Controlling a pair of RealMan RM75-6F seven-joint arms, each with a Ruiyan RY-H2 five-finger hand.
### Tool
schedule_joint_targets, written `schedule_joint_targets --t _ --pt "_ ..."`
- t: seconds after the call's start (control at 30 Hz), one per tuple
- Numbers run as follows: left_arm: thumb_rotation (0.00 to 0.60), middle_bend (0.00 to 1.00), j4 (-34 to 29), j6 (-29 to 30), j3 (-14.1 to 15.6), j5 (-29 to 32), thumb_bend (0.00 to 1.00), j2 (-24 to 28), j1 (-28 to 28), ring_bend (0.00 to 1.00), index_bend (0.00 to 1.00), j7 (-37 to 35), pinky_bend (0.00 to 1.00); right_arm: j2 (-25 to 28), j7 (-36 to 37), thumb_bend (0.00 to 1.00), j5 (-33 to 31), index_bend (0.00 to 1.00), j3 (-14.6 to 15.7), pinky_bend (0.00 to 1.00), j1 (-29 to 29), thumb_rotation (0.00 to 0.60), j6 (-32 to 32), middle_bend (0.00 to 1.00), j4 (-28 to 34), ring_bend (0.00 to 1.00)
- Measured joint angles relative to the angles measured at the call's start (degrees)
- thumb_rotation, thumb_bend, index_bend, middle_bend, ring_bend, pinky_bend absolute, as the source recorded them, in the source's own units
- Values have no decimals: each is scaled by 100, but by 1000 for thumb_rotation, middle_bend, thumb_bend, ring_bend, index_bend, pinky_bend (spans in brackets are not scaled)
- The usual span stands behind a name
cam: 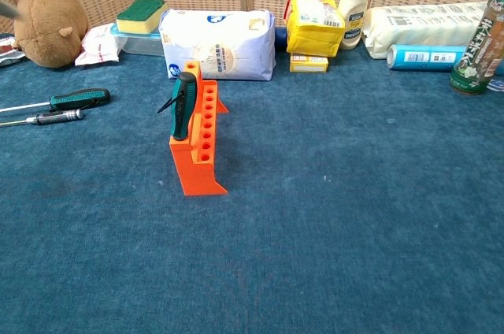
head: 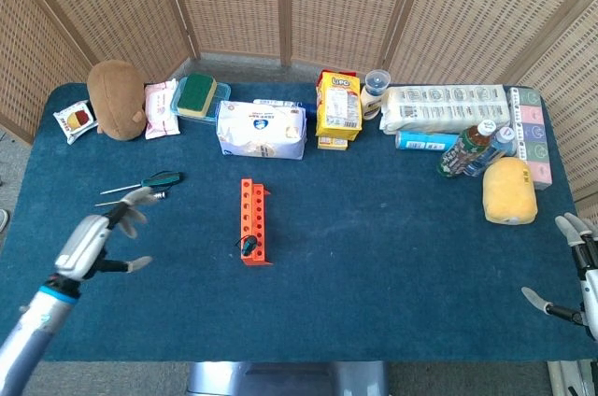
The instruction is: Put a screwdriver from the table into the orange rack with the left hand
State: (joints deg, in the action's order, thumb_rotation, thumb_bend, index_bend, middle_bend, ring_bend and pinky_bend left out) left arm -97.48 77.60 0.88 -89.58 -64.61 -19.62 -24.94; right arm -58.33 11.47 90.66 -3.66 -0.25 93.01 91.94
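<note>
One screwdriver (cam: 183, 104) upright in orange rack (cam: 199, 142), well right of empty, spread left hand (head: 93, 238).
</note>
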Motion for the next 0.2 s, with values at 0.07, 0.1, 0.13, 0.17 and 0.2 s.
schedule_joint_targets --t 0.07,0.1,0.13,0.17,0.2 --pt "600 0 85 243 91 34 57 86 258 7 0 318 214 -23 -87 11 11 26 2 0 -1 522 10 65 30 49" --pt "600 0 107 329 123 62 58 112 363 1 0 456 195 -29 -117 11 16 26 2 0 -3 519 18 65 45 49" --pt "600 0 120 392 151 98 57 134 459 0 0 599 185 -33 -144 11 20 26 2 0 -7 519 32 65 59 49" --pt "600 0 126 462 183 155 57 160 559 0 0 806 173 -36 -162 11 22 26 -1 0 -16 517 59 64 75 49" --pt "600 0 121 516 202 199 57 178 623 0 0 976 163 -36 -170 11 21 26 -8 0 -24 518 84 64 80 49"
